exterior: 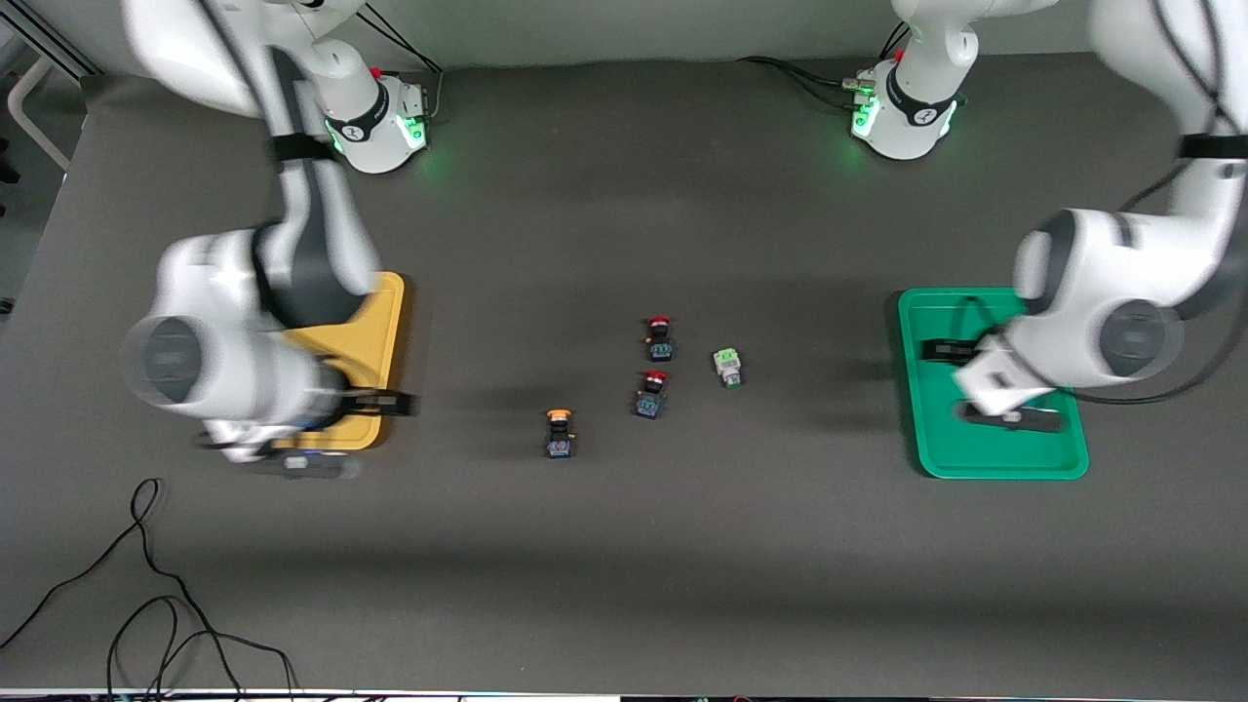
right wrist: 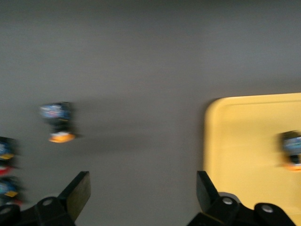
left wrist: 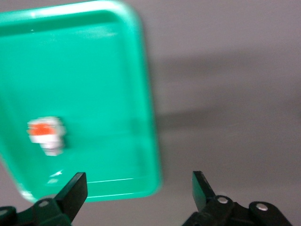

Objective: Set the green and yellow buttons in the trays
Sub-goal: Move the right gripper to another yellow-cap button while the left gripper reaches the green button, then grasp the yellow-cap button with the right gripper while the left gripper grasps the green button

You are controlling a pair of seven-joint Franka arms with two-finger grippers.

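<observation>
Both grippers spread wide and holding nothing, one button in each tray.

Your left gripper (left wrist: pixel 138 190) hangs over the green tray (exterior: pixel 921 429) at that tray's edge, fingers (left wrist: pixel 75 190) wide apart, wrist bent down from a forearm that comes in from the left arm's end of the table. The white-bodied button with the orange-red face (left wrist: pixel 46 135) lies in the green tray. Your right gripper (right wrist: pixel 143 193) sits over the table just beside the yellow tray (exterior: pixel 388 322), fingers equally wide, elbow folded over the tray. One yellow-capped button (right wrist: pixel 292 149) lies in that tray. On the table between the trays you have the other yellow-capped button (exterior: pixel 560 433), the green-faced white button (exterior: pixel 727 367) and two red-capped buttons (exterior: pixel 660 336).
</observation>
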